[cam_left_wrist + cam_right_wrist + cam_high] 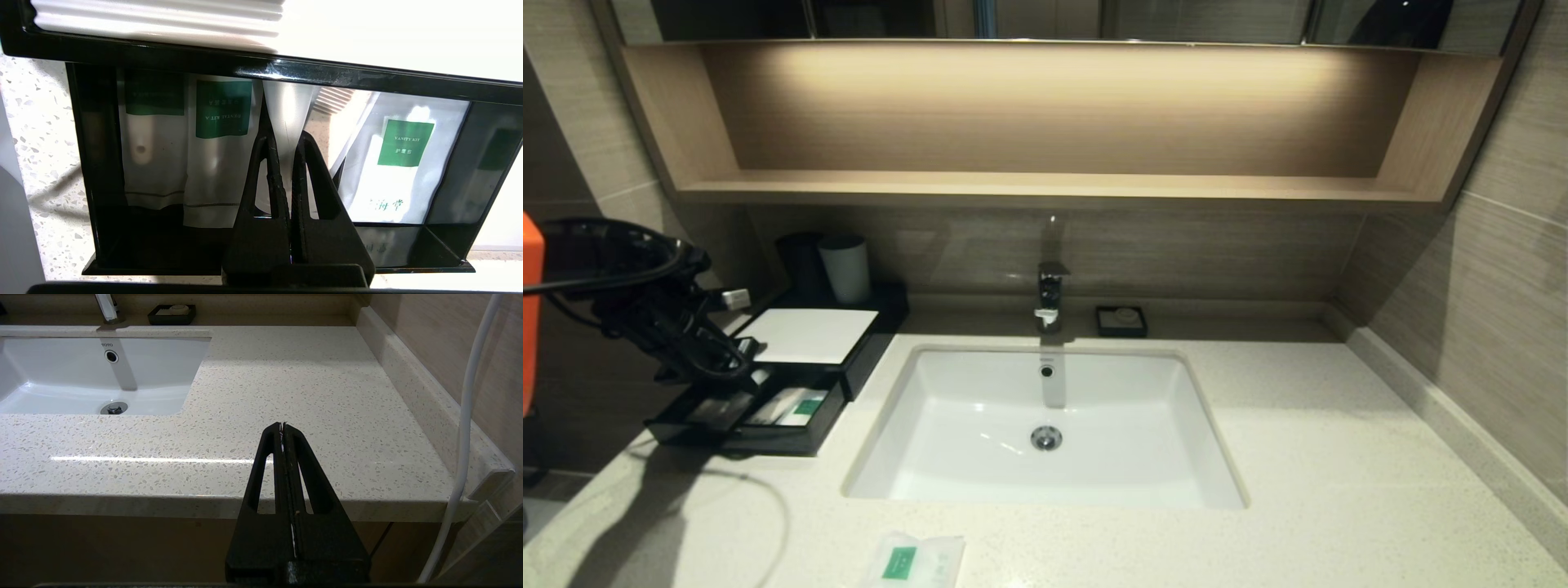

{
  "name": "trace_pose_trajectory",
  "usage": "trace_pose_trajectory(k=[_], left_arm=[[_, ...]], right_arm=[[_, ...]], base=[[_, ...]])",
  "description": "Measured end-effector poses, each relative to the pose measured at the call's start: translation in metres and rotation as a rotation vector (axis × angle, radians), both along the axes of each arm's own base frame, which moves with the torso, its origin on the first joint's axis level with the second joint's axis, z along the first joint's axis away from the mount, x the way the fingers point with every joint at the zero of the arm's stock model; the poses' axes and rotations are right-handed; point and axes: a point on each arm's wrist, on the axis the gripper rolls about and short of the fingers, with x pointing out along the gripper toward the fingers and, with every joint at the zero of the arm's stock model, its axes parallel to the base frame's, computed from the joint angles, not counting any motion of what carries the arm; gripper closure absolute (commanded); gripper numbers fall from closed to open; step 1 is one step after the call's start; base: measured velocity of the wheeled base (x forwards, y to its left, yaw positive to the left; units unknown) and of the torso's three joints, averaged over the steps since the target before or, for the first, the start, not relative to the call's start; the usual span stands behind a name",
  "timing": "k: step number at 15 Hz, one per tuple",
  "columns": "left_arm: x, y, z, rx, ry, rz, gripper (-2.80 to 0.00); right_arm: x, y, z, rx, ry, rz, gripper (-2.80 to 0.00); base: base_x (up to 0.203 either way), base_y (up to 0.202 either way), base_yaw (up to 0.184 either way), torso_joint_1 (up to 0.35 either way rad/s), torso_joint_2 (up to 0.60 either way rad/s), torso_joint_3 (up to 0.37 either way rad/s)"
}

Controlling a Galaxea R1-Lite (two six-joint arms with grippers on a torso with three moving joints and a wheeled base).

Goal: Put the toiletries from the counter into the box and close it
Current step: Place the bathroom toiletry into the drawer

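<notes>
1. Left wrist view: the left gripper (286,163) hangs over the open drawer (282,245) of the box (809,335), jaws pinching a frosted white packet (286,110).
2. Already in the drawer lie two dental kit packets (222,134) and a vanity kit sachet (392,163).
3. To do this step well, I judge the packet should be lowered into the free gap between them, laid flat, before the jaws part.
4. A white sachet (915,560) lies on the surface (1298,457) near its front edge, well apart from the box.
5. The right gripper (282,428) is parked off the surface's front edge, jaws pressed together.
</notes>
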Motion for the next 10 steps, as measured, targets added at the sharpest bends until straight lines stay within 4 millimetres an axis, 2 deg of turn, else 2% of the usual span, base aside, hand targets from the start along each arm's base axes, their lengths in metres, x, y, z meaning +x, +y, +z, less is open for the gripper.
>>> trace_pose_trajectory(k=[10], left_arm=[[0.0014, 0.0061, -0.0054, 0.019, 0.007, 0.016, 0.0]], right_arm=[[0.0, 0.0, 0.0, 0.0, 0.0, 0.0, 0.0]], base=[[0.0, 0.0, 0.0, 0.0, 0.0, 0.0]])
